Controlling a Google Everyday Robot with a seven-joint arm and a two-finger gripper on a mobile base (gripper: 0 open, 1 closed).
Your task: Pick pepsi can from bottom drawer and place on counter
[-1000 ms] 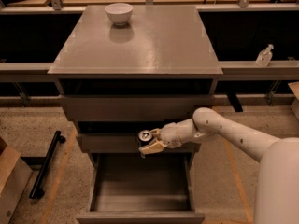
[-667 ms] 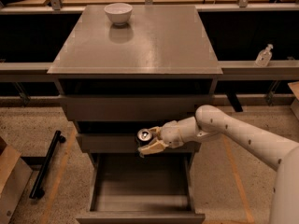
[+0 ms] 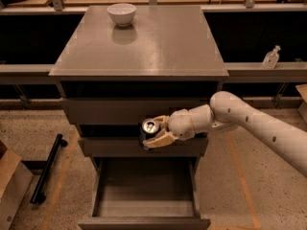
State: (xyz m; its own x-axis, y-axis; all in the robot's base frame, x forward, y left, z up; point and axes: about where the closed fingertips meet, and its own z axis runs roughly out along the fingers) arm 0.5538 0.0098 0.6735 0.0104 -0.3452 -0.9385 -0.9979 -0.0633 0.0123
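Observation:
My gripper (image 3: 154, 131) is shut on the pepsi can (image 3: 149, 127), a dark can with a silver lid and pull tab. It holds the can upright in front of the middle drawer front, above the open bottom drawer (image 3: 144, 202). The drawer's grey floor is bare. The counter (image 3: 158, 42) is the glossy grey-brown slab on top of the cabinet, above and behind the can. My white arm reaches in from the right.
A white bowl (image 3: 121, 13) stands at the counter's far left. A clear pump bottle (image 3: 271, 57) sits on a ledge at the right. A black bar (image 3: 47, 174) lies on the floor at the left, beside a cardboard box (image 3: 12, 186).
The arm has risen slightly with the can; the elbow has moved up and back. The can stays in the gripper at about the same spot.

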